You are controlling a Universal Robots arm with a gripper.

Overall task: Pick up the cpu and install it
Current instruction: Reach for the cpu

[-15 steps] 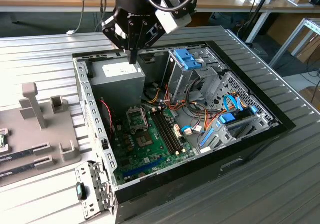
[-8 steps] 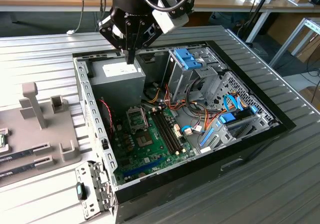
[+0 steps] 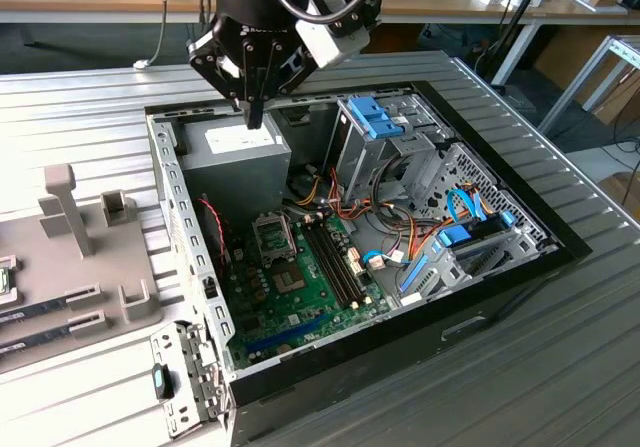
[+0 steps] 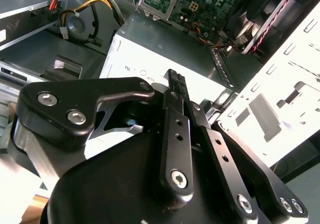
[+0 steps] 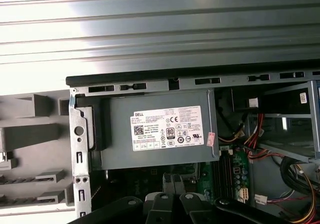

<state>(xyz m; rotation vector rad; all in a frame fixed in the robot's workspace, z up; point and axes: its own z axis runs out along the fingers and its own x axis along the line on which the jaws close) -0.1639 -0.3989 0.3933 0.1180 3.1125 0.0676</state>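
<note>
My gripper (image 3: 255,117) hangs over the grey power-supply box (image 3: 240,152) at the back left corner of the open computer case. In both wrist views its black fingers (image 4: 175,129) stand pressed together, and I see nothing between them. The cpu socket (image 3: 272,232) sits on the green motherboard (image 3: 300,287), in front of the power supply and below the gripper. At the exterior view's far left a small flat piece with a green rim (image 3: 5,279) lies on the grey fixture. The picture's edge cuts it off, so I cannot tell whether it is the cpu.
The case's metal walls (image 3: 175,217) ring the motherboard. Drive cages (image 3: 385,137) and bundles of coloured cables (image 3: 400,232) fill its right half. Dark memory sticks (image 3: 335,257) stand beside the socket. The grey fixture (image 3: 90,267) with upright holders lies left of the case on the ribbed table (image 3: 560,367).
</note>
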